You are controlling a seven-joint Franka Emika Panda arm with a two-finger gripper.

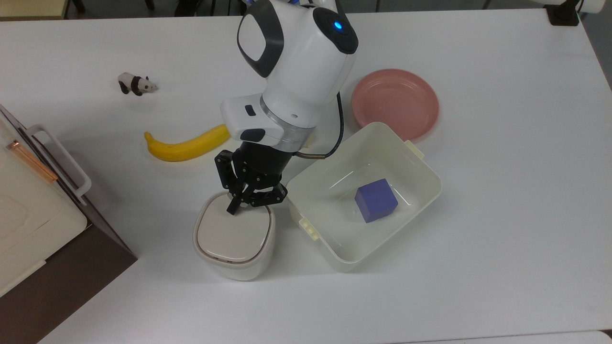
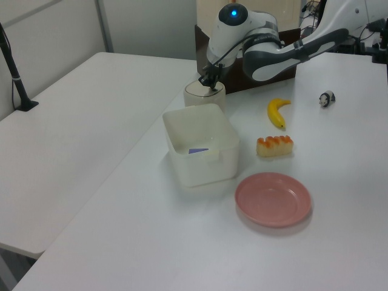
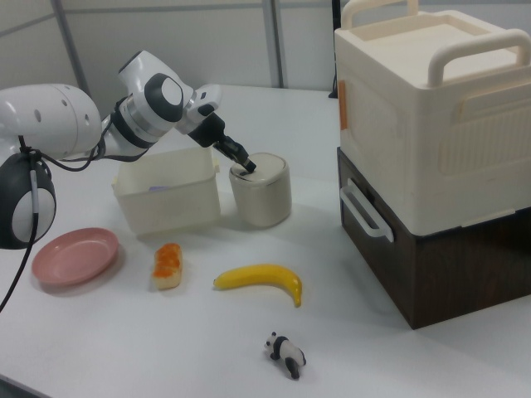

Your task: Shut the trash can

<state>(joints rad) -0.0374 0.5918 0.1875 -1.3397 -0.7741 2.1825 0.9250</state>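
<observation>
Cream plastic trash can (image 1: 233,239) sits with its lid flat and shut. The gripper (image 1: 235,209), fingers together, presses the lid's rear edge.

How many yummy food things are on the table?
2. A yellow curved banana lies in front of the small cream plastic trash can in the right view; an orange-topped pastry piece lies beside the round pink plate.
</observation>
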